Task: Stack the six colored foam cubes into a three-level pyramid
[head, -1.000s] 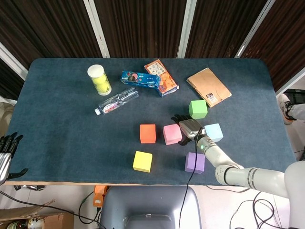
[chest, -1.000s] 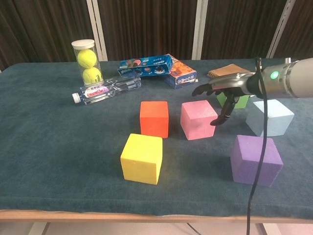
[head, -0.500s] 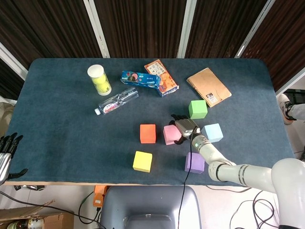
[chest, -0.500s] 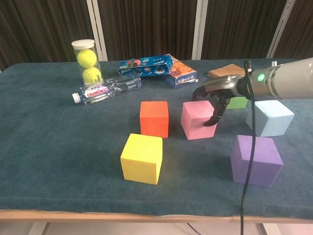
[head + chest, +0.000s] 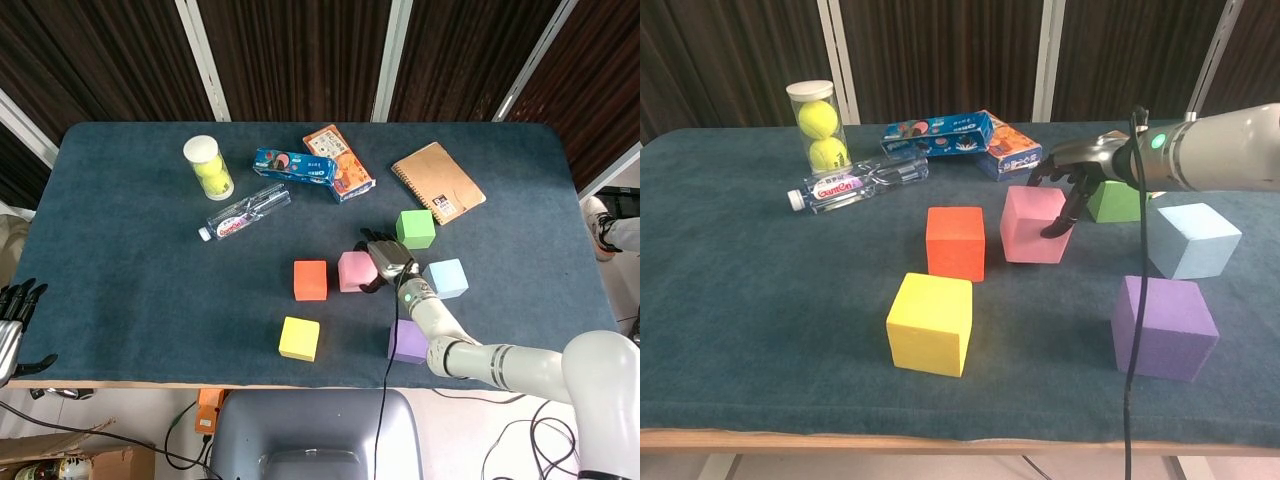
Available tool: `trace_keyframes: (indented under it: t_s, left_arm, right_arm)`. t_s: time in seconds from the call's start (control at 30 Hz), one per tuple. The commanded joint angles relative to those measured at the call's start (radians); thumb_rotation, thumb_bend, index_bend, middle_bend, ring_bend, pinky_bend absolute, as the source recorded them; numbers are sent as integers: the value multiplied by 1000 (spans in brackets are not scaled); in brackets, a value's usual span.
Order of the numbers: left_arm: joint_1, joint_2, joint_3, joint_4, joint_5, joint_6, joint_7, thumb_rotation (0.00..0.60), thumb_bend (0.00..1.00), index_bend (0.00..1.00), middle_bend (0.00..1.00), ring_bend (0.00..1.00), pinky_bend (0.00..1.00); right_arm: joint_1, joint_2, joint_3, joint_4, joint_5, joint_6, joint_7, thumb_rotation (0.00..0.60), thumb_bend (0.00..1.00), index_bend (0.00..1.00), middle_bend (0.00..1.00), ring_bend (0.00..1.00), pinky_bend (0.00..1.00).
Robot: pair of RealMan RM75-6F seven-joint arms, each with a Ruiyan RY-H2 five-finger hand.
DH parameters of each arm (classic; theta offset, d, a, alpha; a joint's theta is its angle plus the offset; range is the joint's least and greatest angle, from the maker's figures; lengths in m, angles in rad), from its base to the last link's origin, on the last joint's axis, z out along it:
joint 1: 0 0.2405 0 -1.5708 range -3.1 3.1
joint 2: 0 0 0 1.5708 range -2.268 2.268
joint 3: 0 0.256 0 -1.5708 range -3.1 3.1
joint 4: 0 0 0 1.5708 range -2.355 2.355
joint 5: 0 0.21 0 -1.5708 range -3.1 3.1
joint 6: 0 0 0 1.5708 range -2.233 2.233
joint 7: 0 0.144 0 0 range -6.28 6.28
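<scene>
Left hand [image 5: 14, 305] sits off the table's near-left edge, fingers apart, holding nothing, well away from the work.

Cubes, left to right: yellow cube [image 5: 930, 323] near the front edge; orange cube [image 5: 955, 243] behind it; pink cube [image 5: 1036, 225] just beside the orange one, a narrow gap between them; purple cube [image 5: 1164, 327] at front right; green cube [image 5: 1114, 201] and blue cube [image 5: 1192, 239] further back on the right. Five rest on the table [image 5: 130, 260], the pink cube is held just off it — no level is built yet.

Right hand [image 5: 1072, 172] is at the pink cube's right side. The thumb is across the cube's front face, the fingers behind it, and they appear to touch it; the palm is above its top right edge. The hand grips the cube. The cube looks slightly skewed against the orange one.

Step in hand, as judged: seating pink against orange for the base row. To do it well, lower it square beside the orange cube and stop at contact — pushing on would shift the orange cube. The green cube is close behind the wrist and could be knocked on withdrawal.
</scene>
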Motion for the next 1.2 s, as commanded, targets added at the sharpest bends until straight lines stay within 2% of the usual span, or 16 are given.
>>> trace_keyframes:
  t_s: [0.03, 0.13, 0.47, 1.2]
  left_arm:
    - [1, 0, 0, 2, 0, 0, -4, 586, 98, 76, 0, 0, 108]
    - [2, 1, 1, 5, 2, -1, -11, 586, 98, 76, 0, 0, 108]
    - [7, 8, 2, 9, 7, 4, -25, 587, 98, 76, 0, 0, 108]
    - [8, 5, 0, 14, 6, -2, -30, 585, 98, 76, 0, 0, 108]
  right_arm:
    - [37, -1, 3, -25, 83, 26, -50, 600, 189, 475, 0, 0, 0]
    - [63, -10, 1, -35, 141, 47, -88, 600, 189, 470, 0, 0, 0]
    - [101, -30, -18, -35, 226, 53, -163, 600, 189, 446, 0, 0, 0]
    - [109, -66, -5, -8, 254, 62, -201, 600, 189, 414, 0, 0, 0]
